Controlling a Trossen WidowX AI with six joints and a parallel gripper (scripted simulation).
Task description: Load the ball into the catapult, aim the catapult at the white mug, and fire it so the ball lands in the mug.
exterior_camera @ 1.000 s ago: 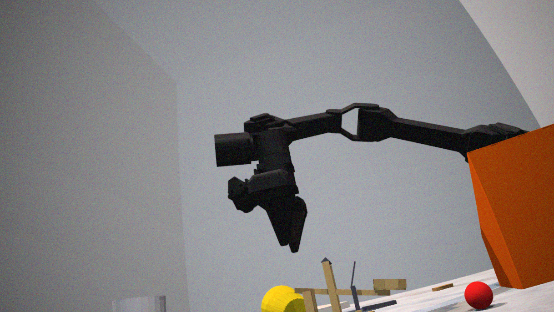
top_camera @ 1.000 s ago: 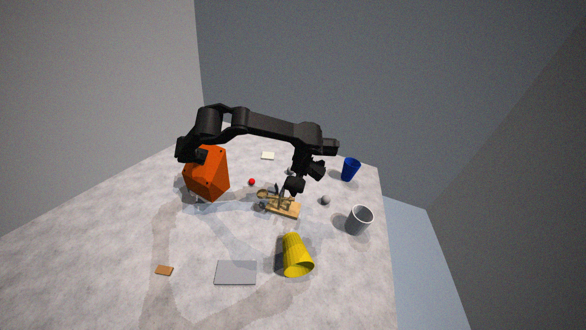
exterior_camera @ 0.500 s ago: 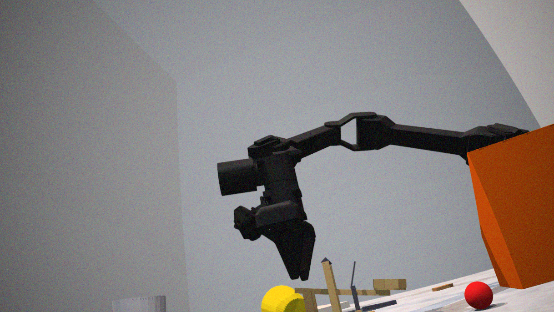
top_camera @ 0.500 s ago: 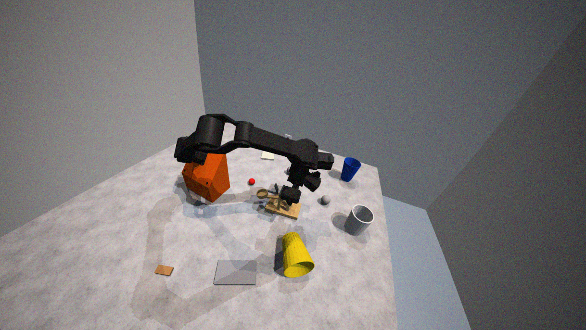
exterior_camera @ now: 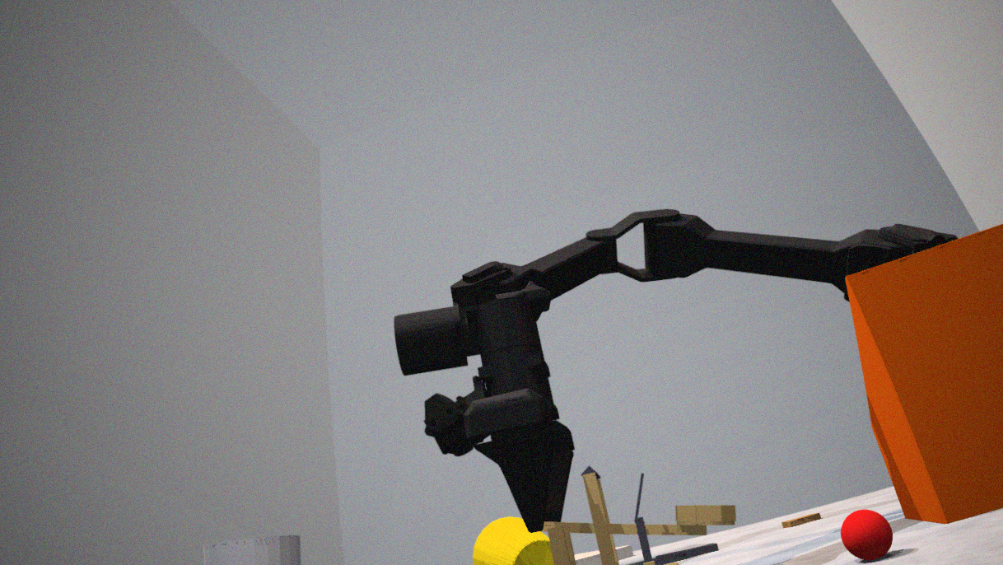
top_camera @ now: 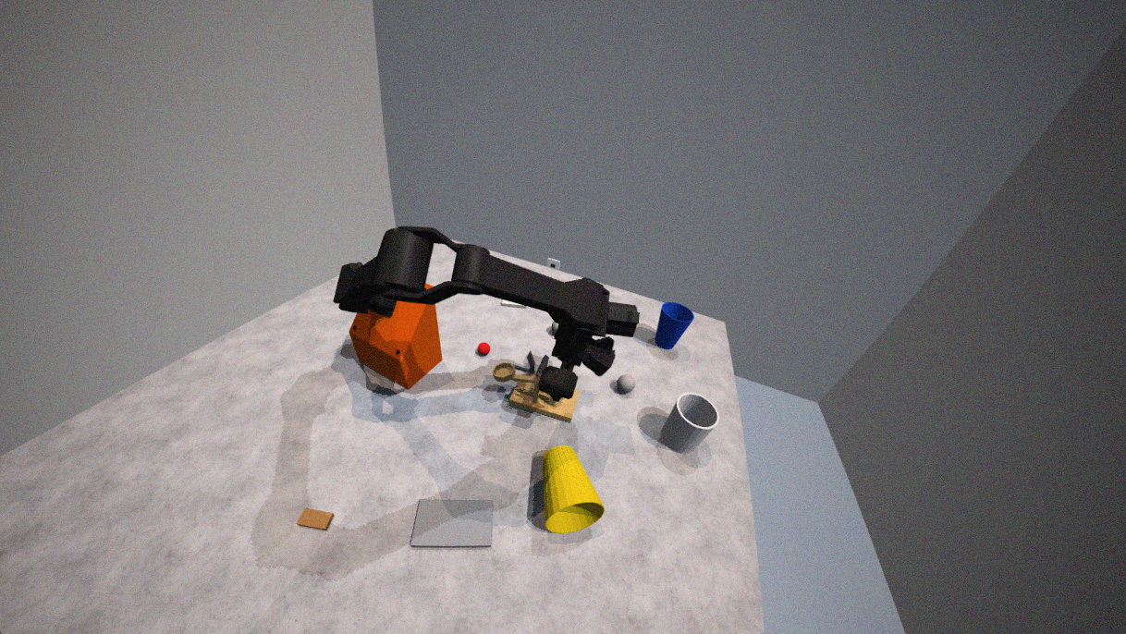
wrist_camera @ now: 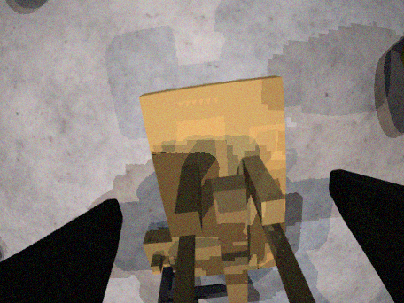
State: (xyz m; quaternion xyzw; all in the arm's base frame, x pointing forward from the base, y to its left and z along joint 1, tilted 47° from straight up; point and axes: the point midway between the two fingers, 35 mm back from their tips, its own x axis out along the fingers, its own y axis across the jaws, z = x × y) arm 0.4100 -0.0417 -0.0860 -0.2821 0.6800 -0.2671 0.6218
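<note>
The wooden catapult (top_camera: 560, 406) (exterior_camera: 599, 515) (wrist_camera: 213, 109) stands on the table with its arm lying low and its spoon cup (top_camera: 504, 370) pointing toward the orange block. The spoon looks empty. My gripper (top_camera: 551, 384) (exterior_camera: 537, 520) (wrist_camera: 226, 196) is open and empty, pointing down over the catapult's frame with a finger on each side. A red ball (top_camera: 483, 347) (exterior_camera: 865, 534) lies on the table beyond the spoon. A grey ball (top_camera: 624, 384) lies to the catapult's right. The white mug (top_camera: 689, 420) stands upright further right and nearer the front.
A big orange block (top_camera: 397, 338) (exterior_camera: 933, 379) stands at the arm's base. A blue cup (top_camera: 672, 323) stands at the back right. A yellow cup (top_camera: 569, 490) (exterior_camera: 508, 541) lies on its side in front of the catapult. A grey flat plate (top_camera: 452, 522) and a small orange tile (top_camera: 314, 518) lie near the front.
</note>
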